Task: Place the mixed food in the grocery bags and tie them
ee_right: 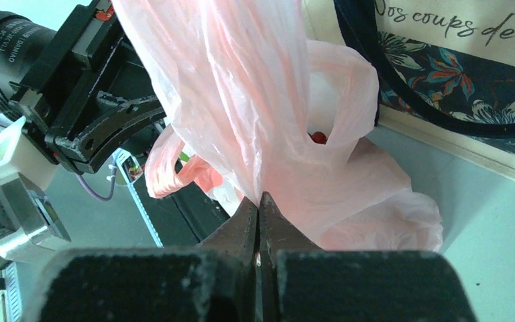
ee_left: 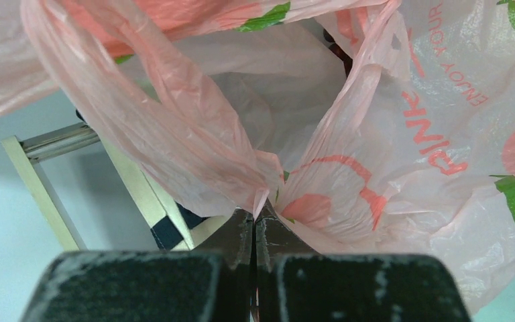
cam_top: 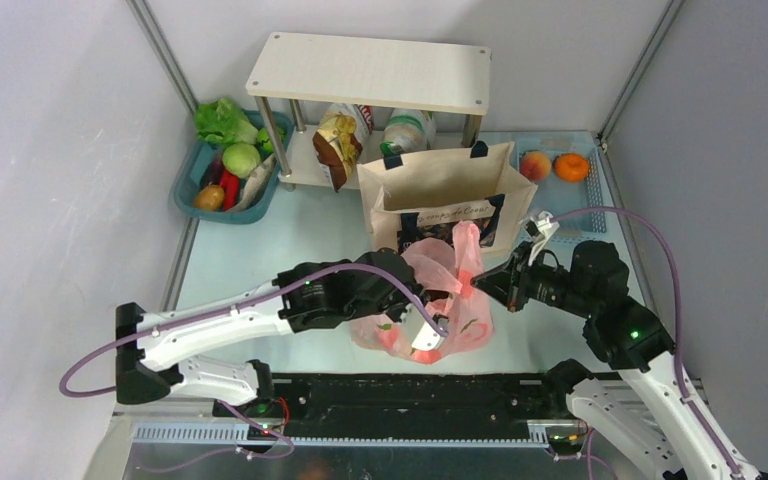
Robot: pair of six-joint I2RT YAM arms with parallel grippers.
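The thin pink plastic bag (cam_top: 457,322) with peach prints sits on the table in front of the beige canvas tote (cam_top: 440,190). My left gripper (cam_top: 438,297) is shut on a fold of the pink bag (ee_left: 349,154) at its left side. My right gripper (cam_top: 477,286) is shut on a raised handle strip of the pink bag (ee_right: 241,100). A small red item (ee_right: 318,137) shows through the bag's handle opening. The tote (ee_right: 456,60) stands upright just behind, with navy handles and a floral panel. The bag's other contents are hidden.
A teal basket (cam_top: 222,170) with lettuce and vegetables sits at back left. A wooden shelf (cam_top: 370,72) with packets under it stands behind the tote. A blue basket (cam_top: 558,168) holds a peach and an orange at back right.
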